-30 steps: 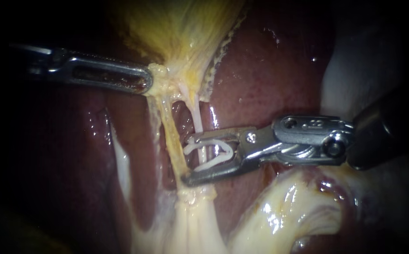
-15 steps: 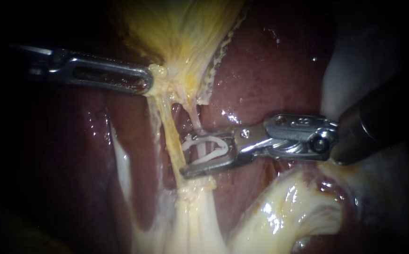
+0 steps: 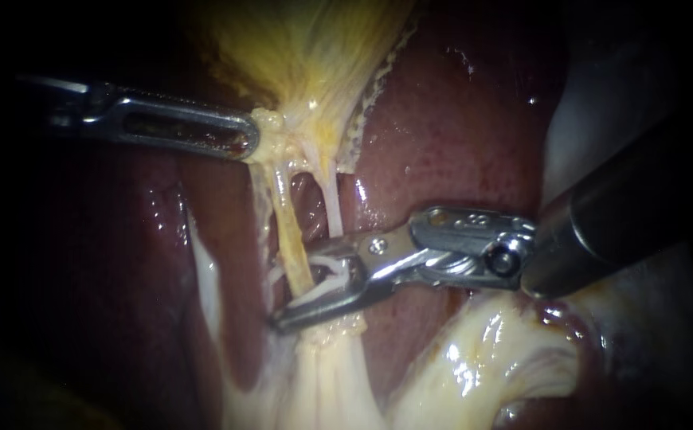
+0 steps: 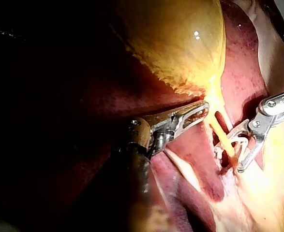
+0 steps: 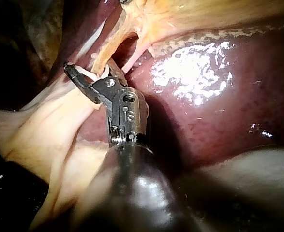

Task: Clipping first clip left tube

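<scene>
**Clip ready around the left tube**

The right instrument (image 3: 295, 291) has its jaws apart, and they hold a white clip (image 3: 324, 271) between them, one jaw on each leg of it. The left tube (image 3: 287, 223), the yellow one, runs down across the gap between these jaws, so it seems to lie inside the clip. The left instrument (image 3: 244, 142) has its jaws clamped on the bottom of the gallbladder (image 3: 307, 56). It pulls the tissue to the side, and this keeps both tubes tight and straight.

To do this step well, the tube should sit deep in the clip, with the tips of both jaws showing past it. The clip should cross the tube straight, not slanted. Then the jaws can squeeze slowly, while the left instrument holds firm.

The thin, pale right tube (image 3: 333, 213) is very near. It goes down behind the upper jaw, and it is hard to tell if it is inside the clip too. That is the main danger, because the clip should catch only one tube. The dark red liver (image 3: 450, 135) lies behind everything. Soft pale tissue (image 3: 482, 350) sits under the right instrument and may get in its way.
</scene>
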### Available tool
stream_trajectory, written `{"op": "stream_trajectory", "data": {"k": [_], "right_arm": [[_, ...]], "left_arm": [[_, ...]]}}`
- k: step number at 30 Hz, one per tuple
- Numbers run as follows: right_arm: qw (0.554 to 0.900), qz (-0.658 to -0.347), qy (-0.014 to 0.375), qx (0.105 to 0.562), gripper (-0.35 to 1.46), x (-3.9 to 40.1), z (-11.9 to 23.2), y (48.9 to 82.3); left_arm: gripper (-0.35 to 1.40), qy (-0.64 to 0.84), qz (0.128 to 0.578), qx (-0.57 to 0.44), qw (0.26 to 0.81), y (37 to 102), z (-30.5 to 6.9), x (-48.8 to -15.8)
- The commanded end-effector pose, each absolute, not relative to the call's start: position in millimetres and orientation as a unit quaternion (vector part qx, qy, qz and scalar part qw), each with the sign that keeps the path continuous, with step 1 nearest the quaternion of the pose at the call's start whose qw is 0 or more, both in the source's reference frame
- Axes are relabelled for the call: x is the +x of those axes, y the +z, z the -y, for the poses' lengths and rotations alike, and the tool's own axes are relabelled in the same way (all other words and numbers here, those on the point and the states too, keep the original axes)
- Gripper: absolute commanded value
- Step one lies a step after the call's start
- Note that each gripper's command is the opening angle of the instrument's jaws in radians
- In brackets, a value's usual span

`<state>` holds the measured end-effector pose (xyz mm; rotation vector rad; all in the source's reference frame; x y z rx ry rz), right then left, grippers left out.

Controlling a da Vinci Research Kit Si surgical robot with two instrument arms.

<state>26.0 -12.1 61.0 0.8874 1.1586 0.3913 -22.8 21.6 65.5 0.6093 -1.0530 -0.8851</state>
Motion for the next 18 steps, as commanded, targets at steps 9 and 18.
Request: {"op": "stream_trajectory", "data": {"k": [9,18], "right_arm": [[0.725,-0.526,0.167,0.413,0.49,26.3,13.8,59.0],[0.722,-0.527,0.153,0.422,0.43,26.8,14.9,57.5]], "left_arm": [[-0.35,-0.402,0.478,0.277,0.730,65.4,-21.6,-22.7],[-0.35,-0.404,0.477,0.278,0.729,65.4,-21.6,-22.8]]}}
